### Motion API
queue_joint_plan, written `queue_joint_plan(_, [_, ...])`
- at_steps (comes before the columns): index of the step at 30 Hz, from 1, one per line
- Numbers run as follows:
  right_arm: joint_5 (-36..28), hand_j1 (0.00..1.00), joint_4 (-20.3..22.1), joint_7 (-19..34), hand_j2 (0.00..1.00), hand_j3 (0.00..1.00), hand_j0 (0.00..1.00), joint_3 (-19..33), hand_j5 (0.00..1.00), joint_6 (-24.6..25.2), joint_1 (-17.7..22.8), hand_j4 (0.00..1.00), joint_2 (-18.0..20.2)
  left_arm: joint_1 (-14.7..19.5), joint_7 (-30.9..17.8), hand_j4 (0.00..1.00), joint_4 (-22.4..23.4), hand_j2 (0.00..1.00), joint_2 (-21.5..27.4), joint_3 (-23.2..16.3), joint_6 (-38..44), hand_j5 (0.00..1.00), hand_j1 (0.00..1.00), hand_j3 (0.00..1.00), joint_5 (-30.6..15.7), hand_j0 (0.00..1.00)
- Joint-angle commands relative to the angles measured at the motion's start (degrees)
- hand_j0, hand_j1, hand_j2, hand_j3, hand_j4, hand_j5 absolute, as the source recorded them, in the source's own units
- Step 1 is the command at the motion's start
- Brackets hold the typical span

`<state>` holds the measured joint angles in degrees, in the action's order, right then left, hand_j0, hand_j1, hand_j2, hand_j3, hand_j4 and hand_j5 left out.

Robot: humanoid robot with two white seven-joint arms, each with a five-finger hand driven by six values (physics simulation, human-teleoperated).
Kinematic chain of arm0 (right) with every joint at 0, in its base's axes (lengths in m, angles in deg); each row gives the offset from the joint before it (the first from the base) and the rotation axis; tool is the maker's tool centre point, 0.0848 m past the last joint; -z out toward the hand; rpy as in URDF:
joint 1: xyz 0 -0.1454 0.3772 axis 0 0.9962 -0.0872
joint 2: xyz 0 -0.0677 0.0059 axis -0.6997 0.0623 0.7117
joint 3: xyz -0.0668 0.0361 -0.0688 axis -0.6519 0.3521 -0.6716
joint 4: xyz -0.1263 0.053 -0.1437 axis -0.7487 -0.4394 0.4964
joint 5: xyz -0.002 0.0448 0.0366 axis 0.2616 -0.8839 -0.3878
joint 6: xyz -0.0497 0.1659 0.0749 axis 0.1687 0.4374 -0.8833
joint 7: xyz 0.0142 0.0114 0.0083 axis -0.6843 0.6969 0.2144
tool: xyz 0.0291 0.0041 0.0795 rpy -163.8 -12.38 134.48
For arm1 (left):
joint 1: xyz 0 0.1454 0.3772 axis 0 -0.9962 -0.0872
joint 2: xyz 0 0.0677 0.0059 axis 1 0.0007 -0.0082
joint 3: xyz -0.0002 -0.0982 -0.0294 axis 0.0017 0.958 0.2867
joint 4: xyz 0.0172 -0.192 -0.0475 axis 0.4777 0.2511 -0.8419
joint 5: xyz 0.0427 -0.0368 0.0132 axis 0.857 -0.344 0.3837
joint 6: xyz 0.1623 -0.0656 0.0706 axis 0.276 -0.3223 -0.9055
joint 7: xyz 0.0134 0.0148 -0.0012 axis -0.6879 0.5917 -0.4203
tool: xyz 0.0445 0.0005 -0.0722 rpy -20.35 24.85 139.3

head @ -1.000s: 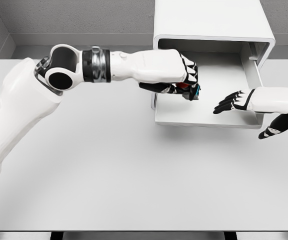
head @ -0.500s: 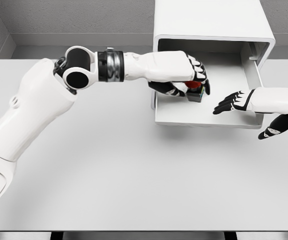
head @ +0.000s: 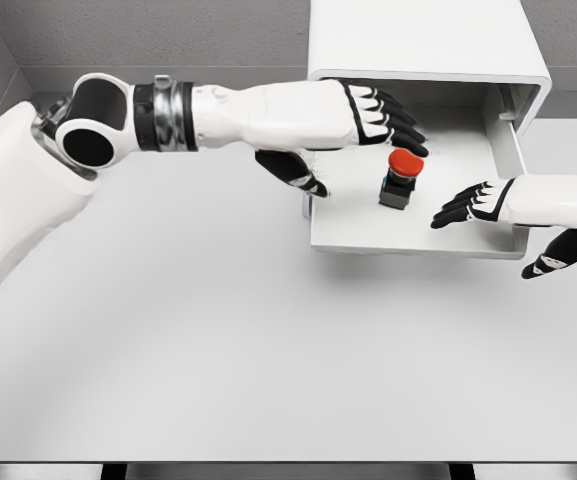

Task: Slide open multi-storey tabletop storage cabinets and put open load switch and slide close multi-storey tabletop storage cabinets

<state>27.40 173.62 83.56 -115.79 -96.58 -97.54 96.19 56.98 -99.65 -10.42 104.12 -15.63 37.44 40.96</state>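
Left hand (head: 368,125) spread above upright switch (head: 400,178) in drawer (head: 408,238).

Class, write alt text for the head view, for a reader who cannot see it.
A red-capped load switch stands in the pulled-out drawer of a white tabletop cabinet. The left hand, fingers spread, hovers just above it. The right hand rests open at the drawer's right end.

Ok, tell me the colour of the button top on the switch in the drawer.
Red, on a dark body; the switch shows plainly in the head view.
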Motion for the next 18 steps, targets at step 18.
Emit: queue_joint_plan(18, [2.33, 1.0, -0.43, -0.02, 1.0, 1.0, 1.0, 0.12, 1.0, 0.16, 0.61, 1.0, -4.09, -3.69, 0.11, 1.0, -13.16, 1.0, 20.97, 0.86, 0.18, 1.0, 1.0, 1.0, -16.01, 1.0])
